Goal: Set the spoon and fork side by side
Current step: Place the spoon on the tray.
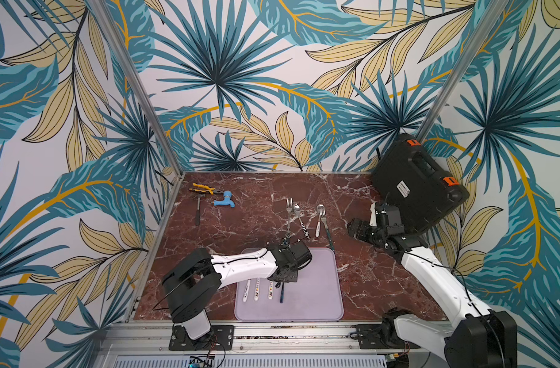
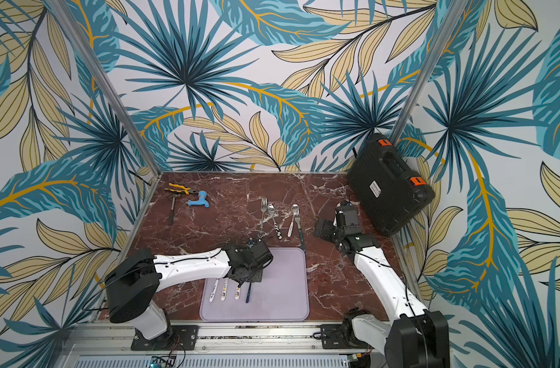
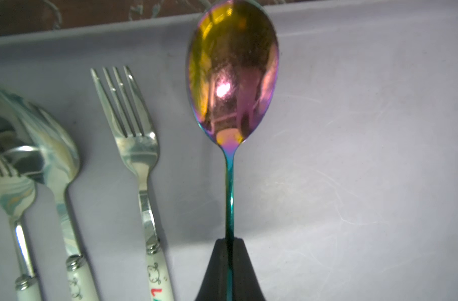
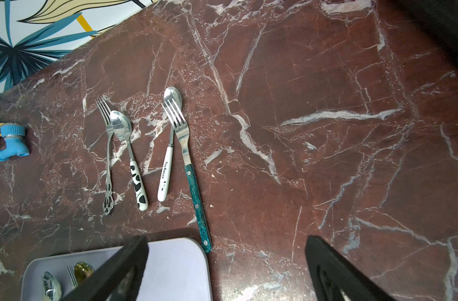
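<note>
— Well, where do my fingers stand?

— Your left fingers [image 3: 217, 263], two black wedge-shaped pads, are pinched tight on the thin teal stem of the iridescent spoon [image 3: 233, 67]. Its egg-shaped bowl is mirror-glossy, gold running into pink and violet. It sits over the lavender tray [image 3: 366, 130], parallel to and just beside the white-handled fork [image 3: 135, 135], which has polished steel tines and a ceramic grip printed with a cartoon face. Bowl and tines point the same way. Whether the spoon touches the matte, faintly scuffed tray or hangs just above it, I cannot tell.

— And past that fork?

— A second spoon [image 3: 53, 161] and a second fork [image 3: 11, 187], both shiny steel, lie close together.

— My right side?

— Your right fingers [image 4: 118, 265] are spread wide with nothing between them, above the red-brown, white-veined marble tabletop [image 4: 327, 156], near the tray's rounded corner. Beyond them lie two pairs. One is an ornate filigree fork [image 4: 108, 161] close against a cow-patch spoon [image 4: 138, 182]. The other is a teal-handled fork [image 4: 196, 198] whose tines lie across the bowl of a lettered white spoon [image 4: 166, 169]. At the far corner are a blue plastic tap [image 1: 224, 199], yellow-gripped pliers [image 1: 204, 188] and a hammer [image 1: 198, 212]. A black hard case [image 1: 415, 184] leans at the opposite corner.
</note>
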Available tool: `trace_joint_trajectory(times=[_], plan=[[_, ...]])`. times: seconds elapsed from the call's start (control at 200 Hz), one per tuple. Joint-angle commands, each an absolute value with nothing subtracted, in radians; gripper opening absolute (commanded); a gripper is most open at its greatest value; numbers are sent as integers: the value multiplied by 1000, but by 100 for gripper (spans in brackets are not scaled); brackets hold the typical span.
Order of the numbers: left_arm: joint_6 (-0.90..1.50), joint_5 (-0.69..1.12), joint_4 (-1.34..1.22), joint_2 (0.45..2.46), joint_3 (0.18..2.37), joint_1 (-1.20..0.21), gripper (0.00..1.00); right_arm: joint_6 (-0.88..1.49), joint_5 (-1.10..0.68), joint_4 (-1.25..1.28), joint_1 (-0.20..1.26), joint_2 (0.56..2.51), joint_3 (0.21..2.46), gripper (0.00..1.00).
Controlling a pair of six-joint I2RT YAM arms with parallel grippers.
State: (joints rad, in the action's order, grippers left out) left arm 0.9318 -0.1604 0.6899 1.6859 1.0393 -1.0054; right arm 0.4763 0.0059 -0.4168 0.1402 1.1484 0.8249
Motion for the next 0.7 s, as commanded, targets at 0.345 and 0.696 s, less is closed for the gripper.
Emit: trace_joint_trajectory(times=[0.345, 0.696], plan=[[940, -178, 687, 1714, 1008, -988, 0, 486, 0, -421, 142, 1150, 827, 100], [943, -181, 704, 1709, 997, -965, 0, 485, 0, -424, 141, 1149, 827, 100]])
